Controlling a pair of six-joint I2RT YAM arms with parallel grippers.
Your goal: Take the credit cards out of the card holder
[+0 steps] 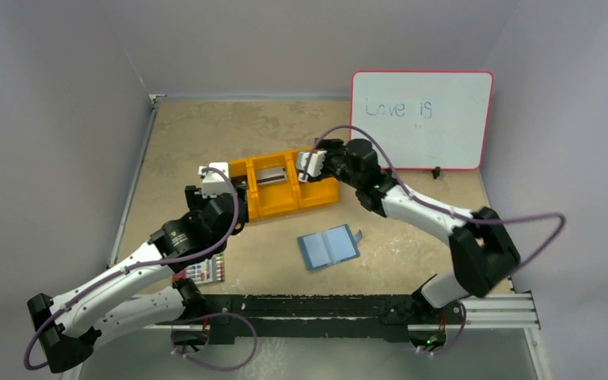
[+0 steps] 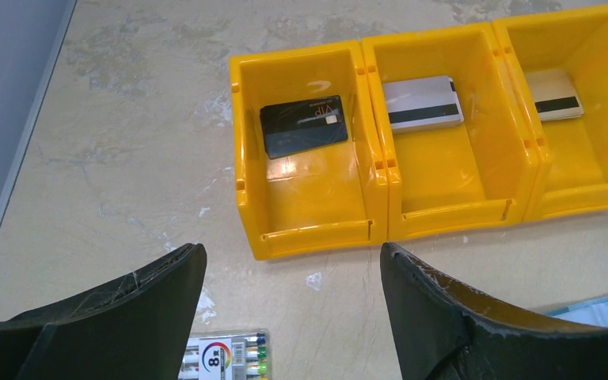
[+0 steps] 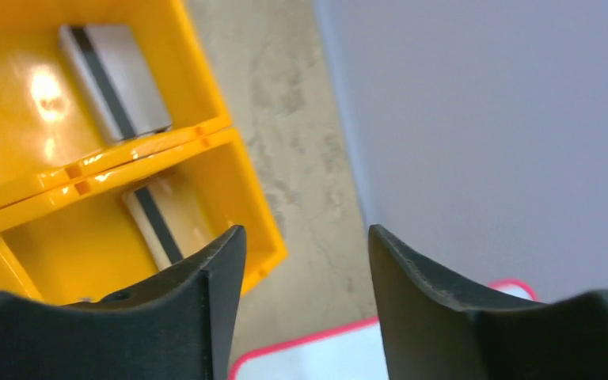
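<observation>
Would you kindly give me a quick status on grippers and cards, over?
Left gripper open, empty. Right gripper open, empty, over orange bin. Credit cards in bin, in every compartment; card holder open on table. Nothing in the way.

Card holder (image 1: 328, 247) teal-blue, spread open and flat, paler inside facing up, snap tab out to its right, apart from the orange bin (image 1: 273, 207); black card (image 2: 304, 127) in the left compartment; silver-grey cards (image 2: 423, 103) in the middle; tan cards (image 2: 554, 95) in the right; dark stripes across the latter two.
</observation>
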